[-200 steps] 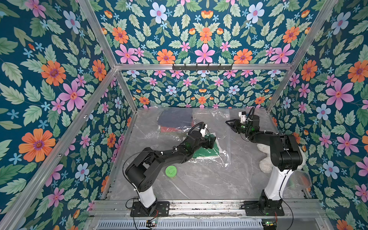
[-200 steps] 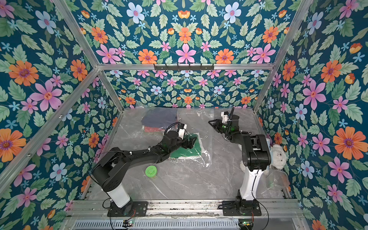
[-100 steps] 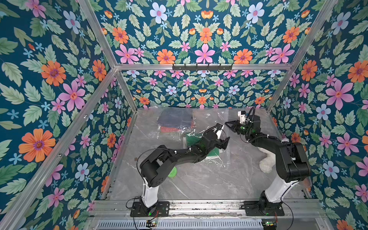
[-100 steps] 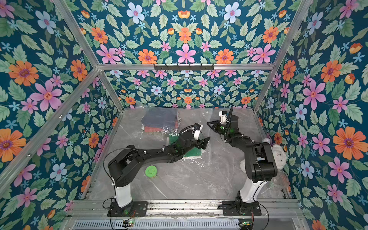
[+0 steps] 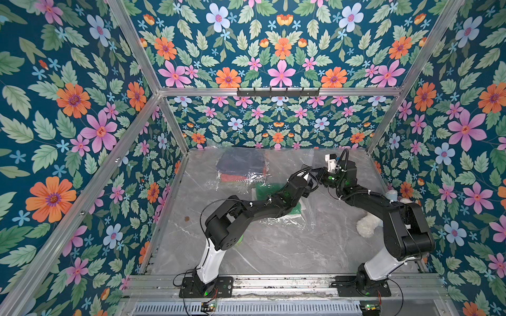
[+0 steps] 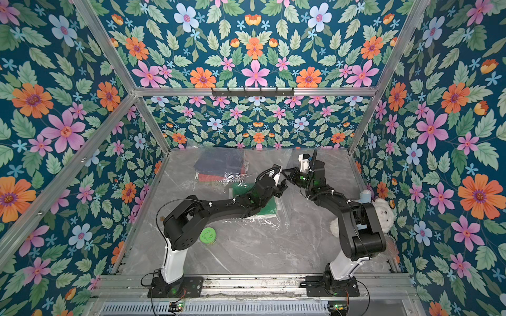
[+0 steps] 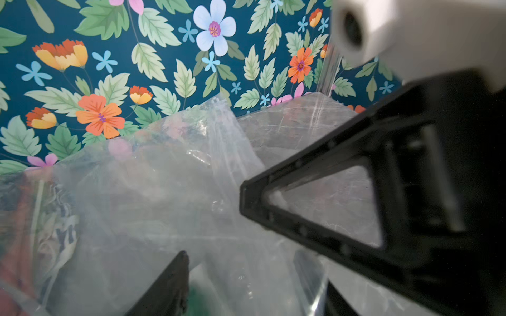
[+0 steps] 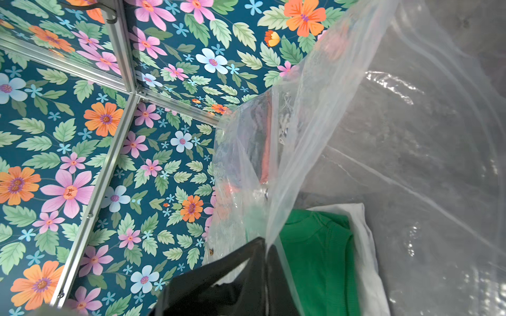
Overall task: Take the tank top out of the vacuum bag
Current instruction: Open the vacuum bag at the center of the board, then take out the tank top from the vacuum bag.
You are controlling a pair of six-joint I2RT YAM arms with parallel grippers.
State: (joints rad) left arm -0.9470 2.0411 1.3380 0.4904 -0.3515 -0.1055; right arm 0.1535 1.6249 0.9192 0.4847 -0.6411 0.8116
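Floral walls (image 5: 68, 109) close in a grey marble table (image 5: 273, 246). The vacuum bag (image 5: 287, 161) lies across the back middle of the table, its clear crinkled film reaching to the rear wall in both top views (image 6: 265, 161).

The left arm (image 5: 246, 208) stretches from its base diagonally over the bag. The right arm (image 5: 383, 202) bends in from the other side, so the two wrists meet above the bag's near right part.

Inside the bag sits a folded stack (image 5: 241, 164), dark blue over red. Nearer the arms lies a green garment (image 8: 315, 260) on a white garment (image 8: 367, 260), both under the film. I cannot tell which piece is the tank top.

The right gripper (image 8: 264, 243) has its fingers pressed together on a fold of the bag. In the right wrist view the film (image 8: 410, 136) rises straight out of the pinch and spreads over the green garment. In a top view this gripper (image 5: 316, 172) points towards the left one.

The left gripper (image 5: 312, 187) sits just beside it. In the left wrist view one of its fingers (image 7: 175, 273) shows at the edge with the bag's film (image 7: 164, 177) bunched beyond it, and the right gripper's tip (image 7: 246, 191) close by. I cannot tell whether the left fingers have closed on the film or are only near it.

A white plush bear (image 6: 383, 212) sits by the right arm, and a green lid (image 6: 207, 235) lies near the left arm's base.
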